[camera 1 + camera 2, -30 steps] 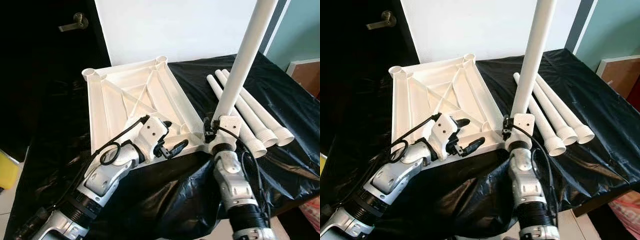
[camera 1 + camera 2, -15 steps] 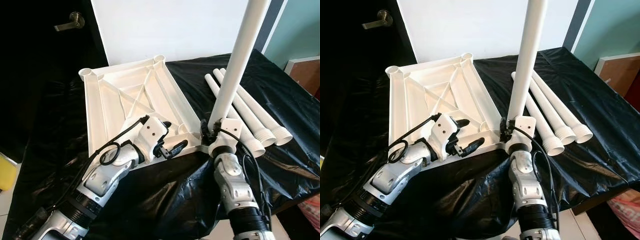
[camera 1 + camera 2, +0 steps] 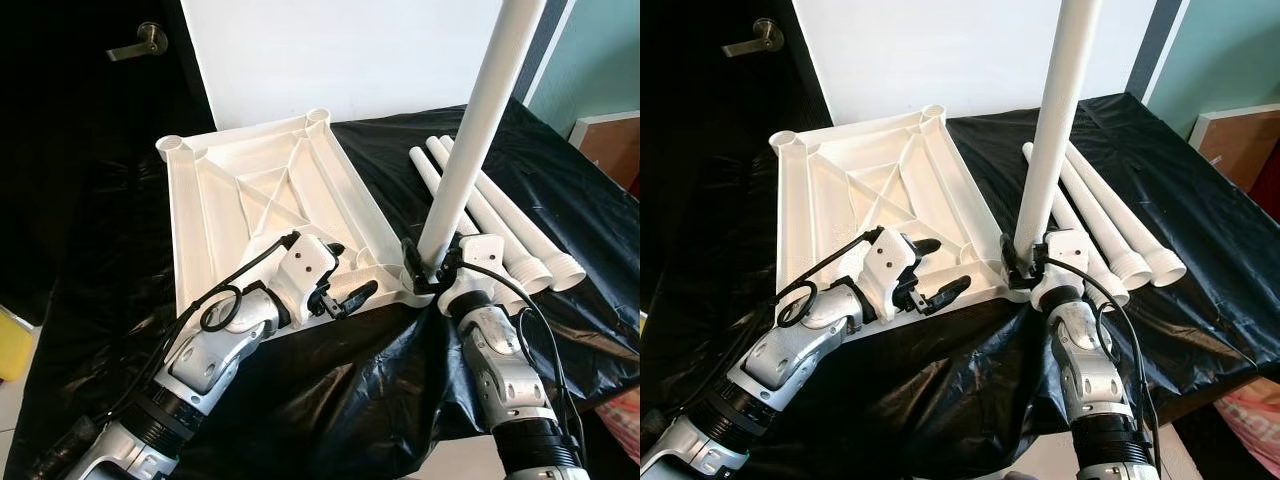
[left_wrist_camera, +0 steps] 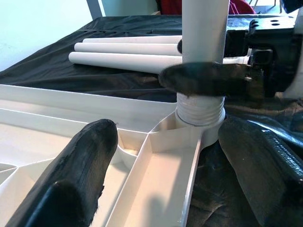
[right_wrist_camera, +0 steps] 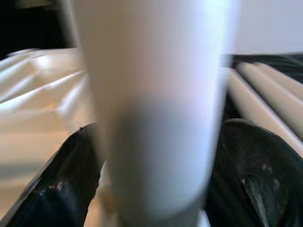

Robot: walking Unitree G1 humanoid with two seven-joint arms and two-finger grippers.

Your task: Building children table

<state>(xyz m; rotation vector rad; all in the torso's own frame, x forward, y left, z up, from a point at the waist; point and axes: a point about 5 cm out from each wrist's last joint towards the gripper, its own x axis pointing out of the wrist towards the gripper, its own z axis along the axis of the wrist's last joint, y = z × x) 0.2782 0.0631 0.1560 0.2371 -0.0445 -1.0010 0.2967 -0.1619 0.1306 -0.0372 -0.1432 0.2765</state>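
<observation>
While our two arms reached over the worktop (image 3: 120,300), which was covered with black plastic sheet (image 3: 330,400), the white tabletop (image 3: 240,200) lay upside down on it, with its ribs facing up. We use this tabletop as the landmark for all places.

At the near corner of the tabletop on our right side, one white leg (image 3: 470,140) stood in the corner socket (image 4: 199,124). It was nearly upright and leaned a little away from the tabletop. Our right tool (image 3: 428,270) was open around the lowest part of this leg, just above the socket; in the right wrist view the leg (image 5: 151,109) sat between the two black fingers (image 5: 61,179), not gripped by them.

Our left tool (image 3: 345,275) was over the near edge of the tabletop, close to the same corner. Its fingers (image 4: 80,165) were wide apart and held nothing. In the left wrist view one finger was above a rib channel of the tabletop and the other was beyond the edge, above the black sheet.

Three spare legs (image 3: 500,225) lay side by side on the sheet, to the right of the tabletop and behind the standing leg. Their threaded ends (image 3: 545,272) pointed toward us.

Behind the tabletop was a white wall (image 3: 350,50), and to its left a dark door with a lever handle (image 3: 135,40).
</observation>
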